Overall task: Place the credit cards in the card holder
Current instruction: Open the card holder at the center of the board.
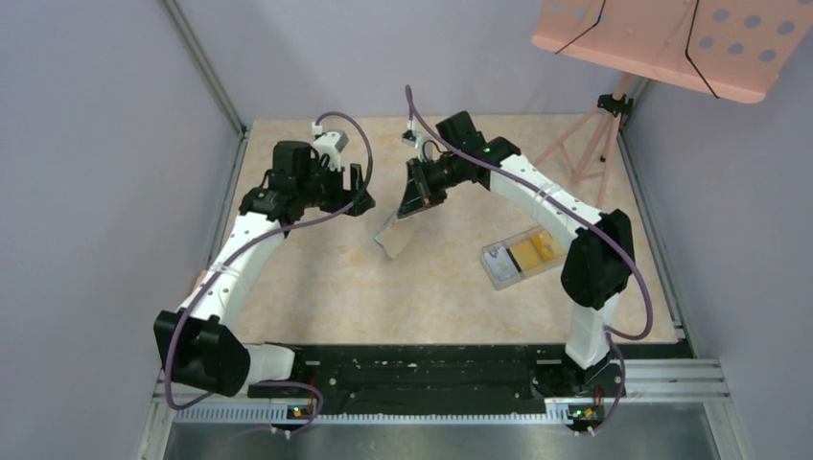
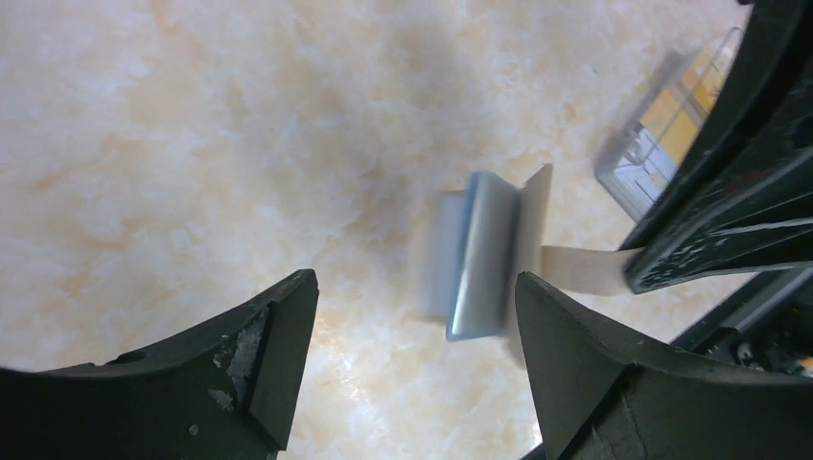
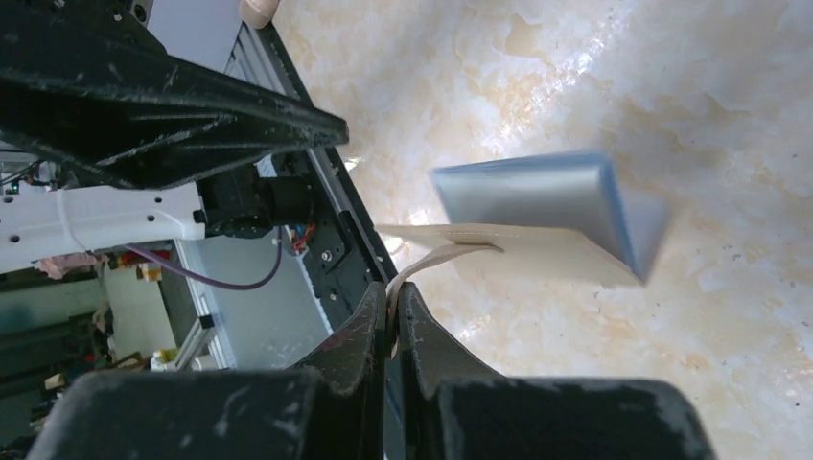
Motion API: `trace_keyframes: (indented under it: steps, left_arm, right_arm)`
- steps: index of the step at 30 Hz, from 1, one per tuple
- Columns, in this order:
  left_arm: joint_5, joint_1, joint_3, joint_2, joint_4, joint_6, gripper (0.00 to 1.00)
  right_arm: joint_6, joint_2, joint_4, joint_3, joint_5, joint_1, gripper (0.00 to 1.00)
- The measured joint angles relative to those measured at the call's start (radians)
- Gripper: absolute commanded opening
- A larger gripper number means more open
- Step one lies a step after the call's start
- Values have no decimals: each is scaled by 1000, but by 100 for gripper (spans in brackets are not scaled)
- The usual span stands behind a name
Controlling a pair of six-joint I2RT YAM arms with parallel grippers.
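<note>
The card holder (image 1: 395, 235) is a beige-tan wallet with blue inner pockets, hanging open above the table's middle. My right gripper (image 1: 412, 209) is shut on its beige strap, as the right wrist view shows: the gripper (image 3: 394, 292) pinches the strap and the card holder (image 3: 537, 220) dangles beyond. My left gripper (image 1: 360, 196) is open and empty, just left of the holder. In the left wrist view the left gripper (image 2: 412, 287) has its jaws wide apart, with the card holder (image 2: 484, 254) ahead between them. Golden-yellow credit cards (image 1: 535, 251) lie inside a clear plastic box (image 1: 522, 254).
The clear box also shows in the left wrist view (image 2: 671, 115), behind the right gripper's black body (image 2: 729, 192). A pink perforated board (image 1: 671, 38) on a tripod (image 1: 594, 134) stands at the back right. Metal rails border the table's left and right sides.
</note>
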Motion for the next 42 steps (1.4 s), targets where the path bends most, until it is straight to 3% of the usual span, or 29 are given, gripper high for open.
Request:
trace_keyframes:
  steps: [4, 8, 18, 23, 24, 25, 28, 42]
  left_arm:
    - [-79, 8, -38, -50, 20, 14, 80]
    - [-66, 12, -45, -63, 28, 40, 79]
    - [247, 13, -107, -55, 126, 187, 80]
    - [406, 13, -121, 27, 192, 242, 80]
    - [432, 13, -121, 47, 201, 245, 82]
    - [462, 13, -121, 69, 215, 243, 97]
    - [557, 9, -121, 133, 278, 204, 98]
    - [639, -55, -161, 101, 333, 254, 99]
  right_arm:
    - [-9, -19, -8, 0, -22, -26, 0]
    - [-11, -34, -11, 0, -73, -49, 0]
    - [-11, -35, -15, 1, -246, -53, 0]
    - [-11, -35, -16, 2, -313, -53, 0]
    - [-10, -35, -16, 2, -322, -53, 0]
    - [-10, -35, -17, 4, -328, -53, 0]
    - [-10, -35, -16, 5, -344, -53, 0]
    - [-8, -35, -13, 5, -377, -62, 0]
